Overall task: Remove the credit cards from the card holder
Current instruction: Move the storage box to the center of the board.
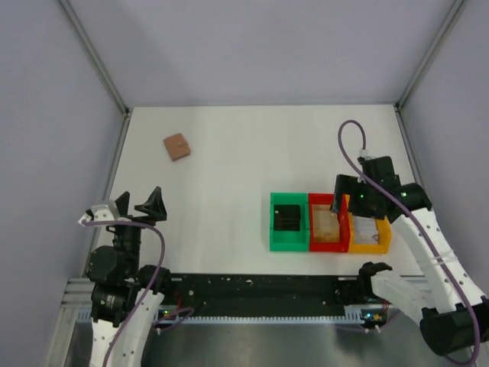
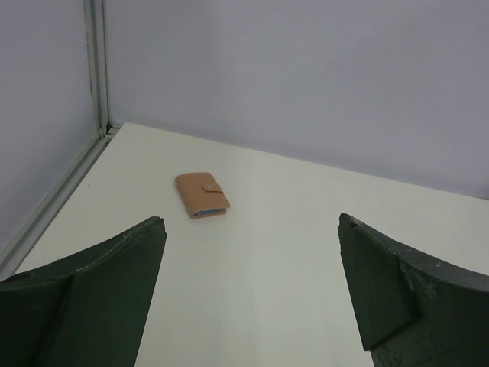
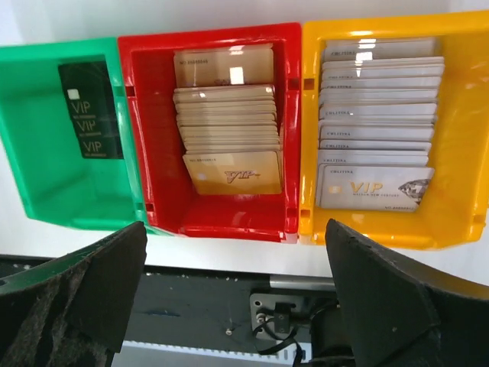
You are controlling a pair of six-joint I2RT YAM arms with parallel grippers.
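Observation:
The card holder (image 1: 177,146) lies closed on the white table at the far left, reddish-brown face up, with a small tab over one edge. In the left wrist view the card holder (image 2: 202,194) shows a thin blue-grey edge at its near side. The credit cards inside it are hidden. My left gripper (image 1: 137,205) hangs open above the near left of the table, well short of the holder, and nothing is between its fingers (image 2: 114,267). My right gripper (image 1: 344,205) is open over the bins, also empty (image 3: 235,228).
Three bins stand side by side at the near right: green (image 3: 46,153) with black VIP cards (image 3: 90,111), red (image 3: 157,153) with gold cards, yellow (image 3: 458,153) with silver cards. Grey walls enclose the table. A black rail (image 1: 260,289) runs along the near edge.

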